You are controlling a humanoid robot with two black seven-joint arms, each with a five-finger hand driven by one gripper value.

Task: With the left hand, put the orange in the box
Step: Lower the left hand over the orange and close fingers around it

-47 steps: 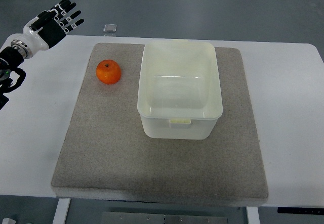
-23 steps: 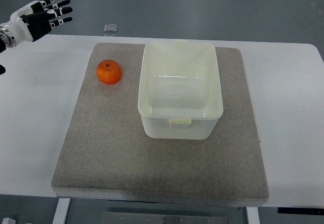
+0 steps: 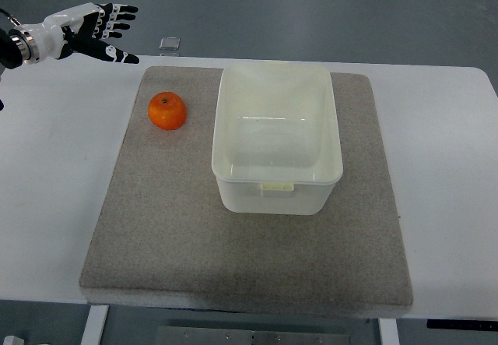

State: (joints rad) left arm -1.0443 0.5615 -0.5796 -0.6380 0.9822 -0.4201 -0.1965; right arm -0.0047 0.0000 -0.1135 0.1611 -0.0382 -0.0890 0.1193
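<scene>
Grey felt covers most of the white table (image 3: 54,205) as a square mat (image 3: 171,236), seen from above in the single top view. On the mat's far left part sits the orange (image 3: 167,110), resting by itself with its stem end up, touching nothing but the felt. Just to its right, with a strip of bare mat between them, stands the box (image 3: 278,181), a pale cream plastic tub with rounded corners and a small tab on its near rim. Its inside holds nothing; only a faint glare shows on the bottom.

From the picture's upper left edge comes the left hand (image 3: 85,29), white at the wrist and palm with black jointed fingers (image 3: 117,18). Those fingers are spread and stretched out toward the right, gripping nothing, and the thumb points down toward the table's far edge. It hovers over the table's far left corner, beyond the mat's corner and well apart from the orange, which lies nearer the camera and to the right of it.

A small clear square object (image 3: 169,44) lies on the grey floor just past the table's far edge.
</scene>
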